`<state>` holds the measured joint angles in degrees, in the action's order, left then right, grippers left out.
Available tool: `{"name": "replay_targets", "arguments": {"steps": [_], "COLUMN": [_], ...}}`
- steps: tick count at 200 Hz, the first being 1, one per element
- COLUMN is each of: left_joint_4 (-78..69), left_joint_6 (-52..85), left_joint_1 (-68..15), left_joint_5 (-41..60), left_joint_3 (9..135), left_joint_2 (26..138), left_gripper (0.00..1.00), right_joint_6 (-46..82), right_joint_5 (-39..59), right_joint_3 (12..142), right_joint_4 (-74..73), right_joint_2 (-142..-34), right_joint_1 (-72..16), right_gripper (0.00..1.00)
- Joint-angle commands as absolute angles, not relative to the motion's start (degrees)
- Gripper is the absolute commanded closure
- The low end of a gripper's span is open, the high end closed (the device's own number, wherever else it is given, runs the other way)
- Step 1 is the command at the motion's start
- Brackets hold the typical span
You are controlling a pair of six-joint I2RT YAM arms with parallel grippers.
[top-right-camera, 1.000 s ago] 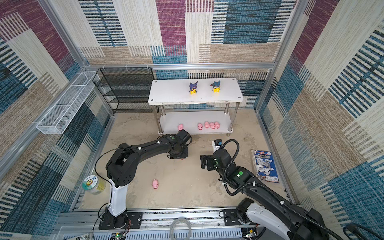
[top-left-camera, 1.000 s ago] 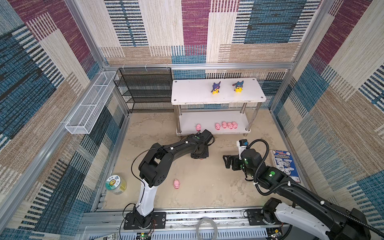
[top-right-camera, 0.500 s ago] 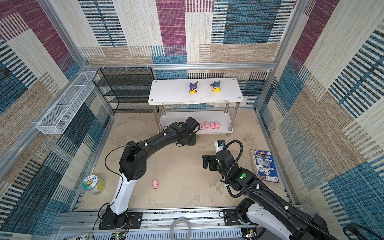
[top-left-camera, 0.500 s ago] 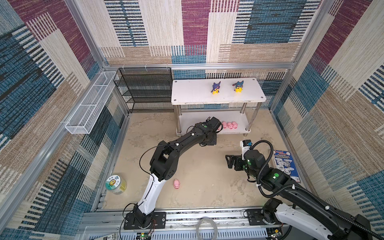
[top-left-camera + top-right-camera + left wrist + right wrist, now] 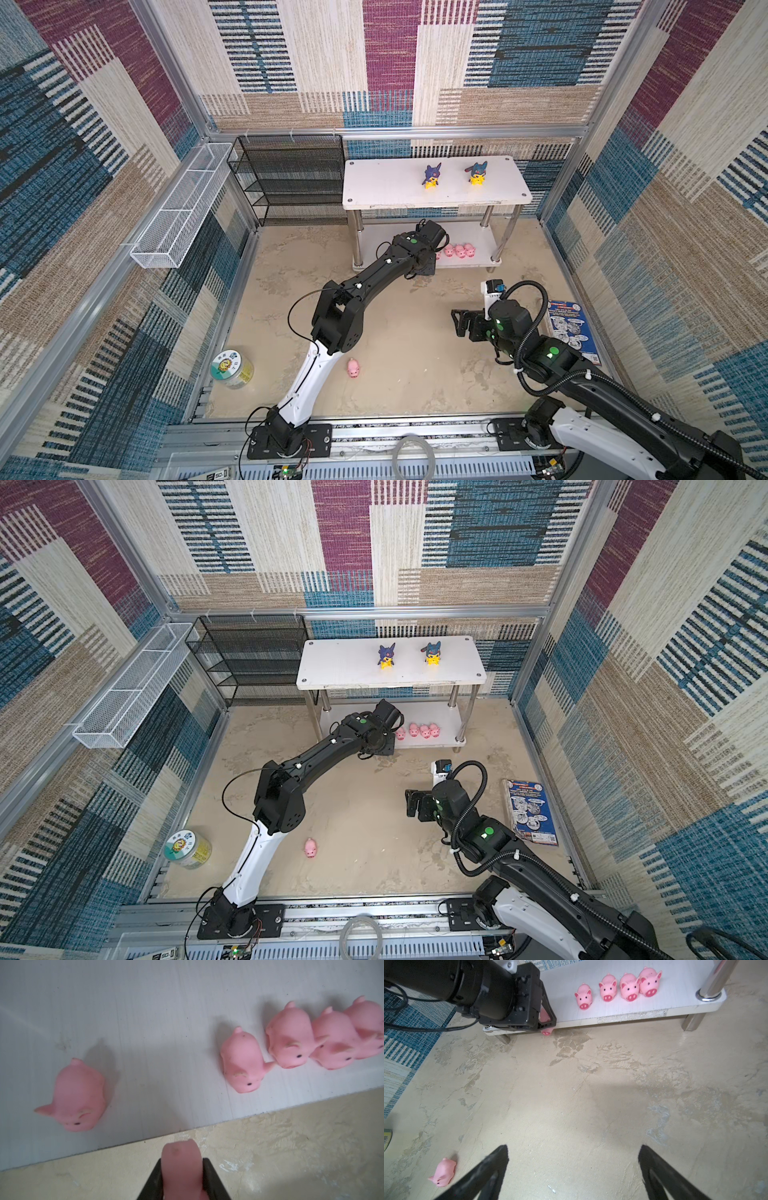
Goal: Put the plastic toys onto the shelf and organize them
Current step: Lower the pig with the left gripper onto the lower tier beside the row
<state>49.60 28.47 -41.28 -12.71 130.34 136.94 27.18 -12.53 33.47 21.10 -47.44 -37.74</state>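
My left gripper (image 5: 181,1162) is shut on a pink pig (image 5: 180,1169), held just off the front edge of the shelf's lower tier (image 5: 145,1022). Several pigs (image 5: 241,1064) stand there in a row, and one more pig (image 5: 76,1097) stands apart from them. In both top views the left gripper (image 5: 428,266) is at the white shelf (image 5: 386,187), and two yellow hooded figures (image 5: 432,176) stand on its upper tier. Another pig (image 5: 353,368) lies on the floor. My right gripper (image 5: 573,1157) hangs open and empty over bare floor, at mid-right in a top view (image 5: 457,322).
A green-lidded jar (image 5: 227,368) stands at the front left of the floor. A black wire rack (image 5: 291,178) stands left of the shelf, with a white wire basket (image 5: 178,208) on the left wall. A printed booklet (image 5: 571,332) lies by the right wall.
My left arm has swung right and up to the shelf's lower tier, carrying the pig. The right arm has stayed almost still.
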Motion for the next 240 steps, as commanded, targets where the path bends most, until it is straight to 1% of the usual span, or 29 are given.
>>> {"name": "replay_targets", "arguments": {"steps": [1, 148, 240], "left_joint_4": [50.5, 50.5, 50.5], "left_joint_6": [27.1, 27.5, 28.7], "left_joint_1": [-40.8, -38.5, -38.1], "left_joint_5": [-13.5, -9.8, -7.8], "left_joint_3": [132.3, 141.3, 145.9], "left_joint_2": [138.1, 144.7, 148.0], "left_gripper": [0.68, 0.67, 0.63], "right_joint_6": [27.4, 27.3, 27.2], "right_joint_5": [-12.6, -13.6, -14.0], "right_joint_3": [34.3, 35.6, 36.0], "right_joint_4": [21.0, 22.7, 23.5], "right_joint_2": [-48.1, -48.7, -48.3], "right_joint_1": [-37.6, -37.5, -37.3], "right_gripper": [0.00, 0.00, 0.00]}}
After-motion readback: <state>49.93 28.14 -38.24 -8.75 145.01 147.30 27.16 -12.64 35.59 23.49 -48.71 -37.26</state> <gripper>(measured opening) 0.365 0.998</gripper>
